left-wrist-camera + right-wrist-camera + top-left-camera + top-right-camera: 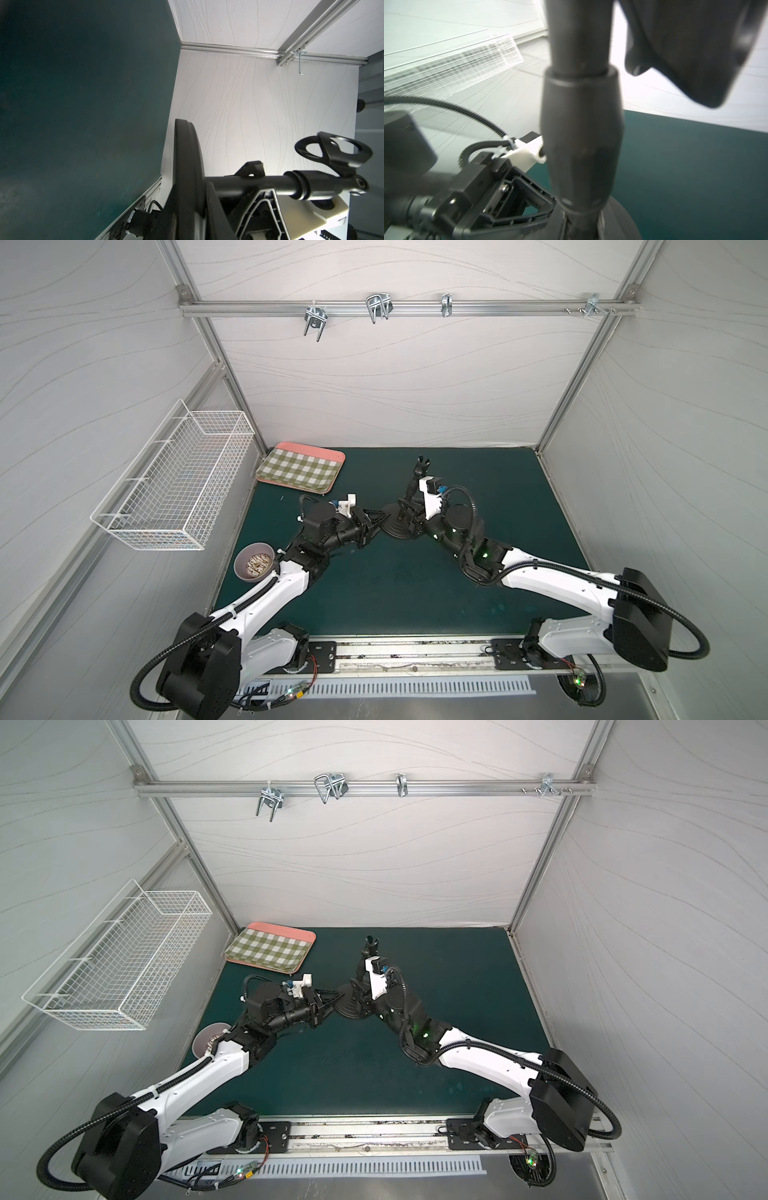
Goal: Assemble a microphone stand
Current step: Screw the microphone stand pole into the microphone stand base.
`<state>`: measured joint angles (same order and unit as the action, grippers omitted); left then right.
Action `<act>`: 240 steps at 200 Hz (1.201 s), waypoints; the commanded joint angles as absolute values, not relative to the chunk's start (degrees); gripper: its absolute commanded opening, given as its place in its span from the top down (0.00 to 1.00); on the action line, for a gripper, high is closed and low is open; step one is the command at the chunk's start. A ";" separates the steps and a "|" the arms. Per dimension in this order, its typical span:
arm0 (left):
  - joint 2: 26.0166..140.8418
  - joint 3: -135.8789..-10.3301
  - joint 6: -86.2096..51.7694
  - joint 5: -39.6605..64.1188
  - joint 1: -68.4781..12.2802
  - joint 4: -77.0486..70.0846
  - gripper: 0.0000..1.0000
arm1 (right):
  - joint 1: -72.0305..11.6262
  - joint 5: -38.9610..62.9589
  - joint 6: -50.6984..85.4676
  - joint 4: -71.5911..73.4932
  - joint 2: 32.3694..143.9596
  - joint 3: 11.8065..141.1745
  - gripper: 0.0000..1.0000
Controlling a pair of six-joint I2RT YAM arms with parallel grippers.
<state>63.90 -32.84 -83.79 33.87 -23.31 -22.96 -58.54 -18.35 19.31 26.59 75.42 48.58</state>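
Note:
The microphone stand is near the middle of the green mat in both top views. Its round black base (pixel 392 526) (pixel 345 1004) carries the thin rod (pixel 412 485) at its centre, and the rod leans toward the back wall, ending in the U-shaped clip (pixel 423 462) (pixel 371 942). My left gripper (pixel 376 524) comes in from the left and is shut on the base's rim. The left wrist view shows the base (pixel 186 162) edge-on, with the rod (pixel 249 184) and clip (pixel 334 149). My right gripper (pixel 409 512) is shut on the rod low down. The rod (pixel 581 124) fills the blurred right wrist view.
A white wire basket (pixel 178 481) hangs on the left wall. A checkered tray (pixel 301 468) lies at the mat's back left. A grey bowl (pixel 254 562) sits beside my left arm. Metal hooks (pixel 378 306) hang from the rail on the back wall.

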 commanded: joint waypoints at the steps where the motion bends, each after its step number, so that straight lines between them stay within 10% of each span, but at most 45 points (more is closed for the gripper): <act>1: 63.98 -34.69 -84.81 32.35 -23.43 -29.79 1.00 | -63.16 -27.40 27.50 23.93 76.39 50.34 0.86; 78: 63.96 -34.71 -84.97 32.36 -23.33 -29.96 1.00 | -64.09 -27.59 20.95 19.77 70.91 48.90 0.25; 155: 63.45 -34.45 -85.04 32.48 -23.38 -29.88 1.00 | -36.25 44.39 22.20 38.74 71.97 42.83 0.31; 240: 62.49 -34.71 -84.46 32.13 -23.38 -28.13 1.00 | -33.81 50.67 25.39 49.00 83.63 48.10 0.46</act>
